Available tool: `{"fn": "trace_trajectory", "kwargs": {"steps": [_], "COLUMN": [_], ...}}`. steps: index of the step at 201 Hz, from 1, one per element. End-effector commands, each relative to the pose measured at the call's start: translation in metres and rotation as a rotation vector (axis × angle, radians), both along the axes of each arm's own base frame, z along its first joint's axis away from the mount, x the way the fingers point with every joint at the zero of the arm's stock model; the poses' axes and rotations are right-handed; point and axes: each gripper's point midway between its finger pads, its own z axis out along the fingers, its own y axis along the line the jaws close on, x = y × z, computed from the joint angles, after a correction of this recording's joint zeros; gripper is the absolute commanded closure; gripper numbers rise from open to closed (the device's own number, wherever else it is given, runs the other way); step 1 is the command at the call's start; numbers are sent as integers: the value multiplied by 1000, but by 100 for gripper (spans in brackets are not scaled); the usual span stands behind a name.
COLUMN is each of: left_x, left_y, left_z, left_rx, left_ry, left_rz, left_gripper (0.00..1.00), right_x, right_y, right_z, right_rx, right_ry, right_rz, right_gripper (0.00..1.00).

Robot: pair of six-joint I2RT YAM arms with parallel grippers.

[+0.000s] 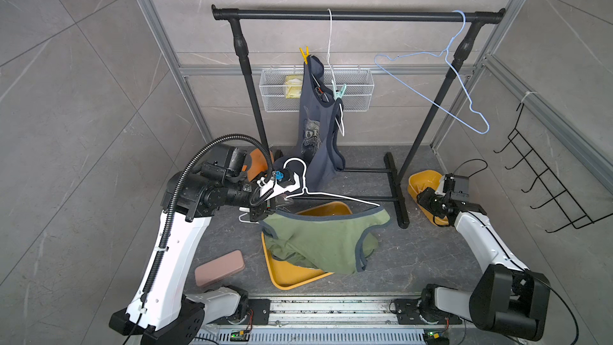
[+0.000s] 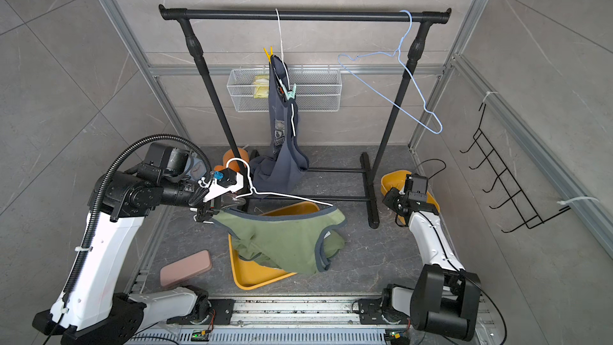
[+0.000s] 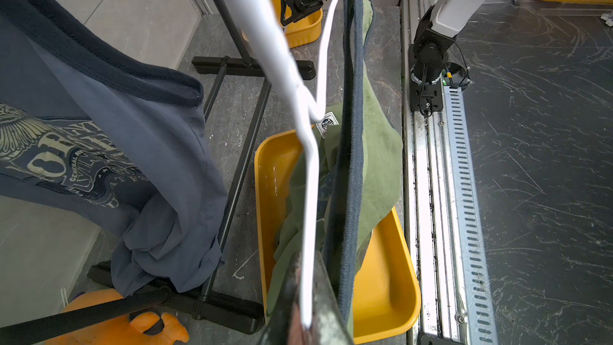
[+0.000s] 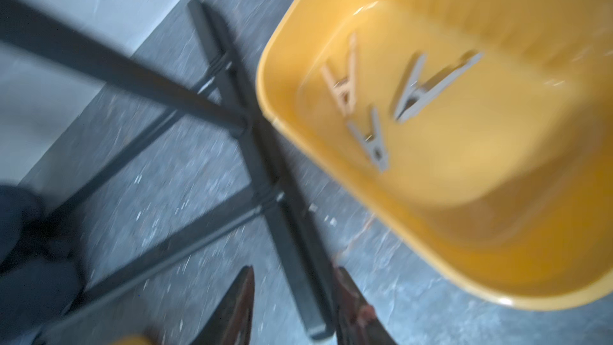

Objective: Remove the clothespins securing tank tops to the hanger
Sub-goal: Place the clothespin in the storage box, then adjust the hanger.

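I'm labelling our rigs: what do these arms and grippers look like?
The left arm and right arm have glossy white shells on black joints. A black corrugated hose, fastened with white ties, runs along the left one; a thin black cable trails from the right. The right gripper has dark, tapered fingers with reddish wear.

- One tank top (image 1: 311, 121) hangs mid-rail on the rack (image 1: 358, 15) at the back, bare hanger (image 1: 431, 99) right of it.
- Second tank top (image 1: 318, 243), on a wire hanger (image 3: 311, 194), sags into the tray (image 1: 288, 277) before the rack.
- Clothespins (image 4: 374, 141) lie in the bin (image 4: 481, 167) right of the rack.

Bright, even light; right wrist view motion-blurred, clothespins (image 4: 375, 149) smeared.
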Motion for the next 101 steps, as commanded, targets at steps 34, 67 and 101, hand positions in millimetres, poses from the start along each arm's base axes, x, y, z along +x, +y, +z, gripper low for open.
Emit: {"fn": "trace_trajectory", "kwargs": {"steps": [34,67,101], "left_x": [-2,-2,0], "left_y": [-2,-3,-2], "left_z": [6,4,2], "left_rx": [-34,-29,-13], "left_ry": [-14,-6,-8], "left_rz": [-1,-2,-4], "left_gripper": [100,100,100], "right_x": [-60,-96,-128], "right_y": [73,122,175], "right_z": [87,166,244], "right_rx": [77,51,121], "right_ry": [-225,-418,-573], "right_rz": [272,486,793], "right_gripper": [60,62,63]}}
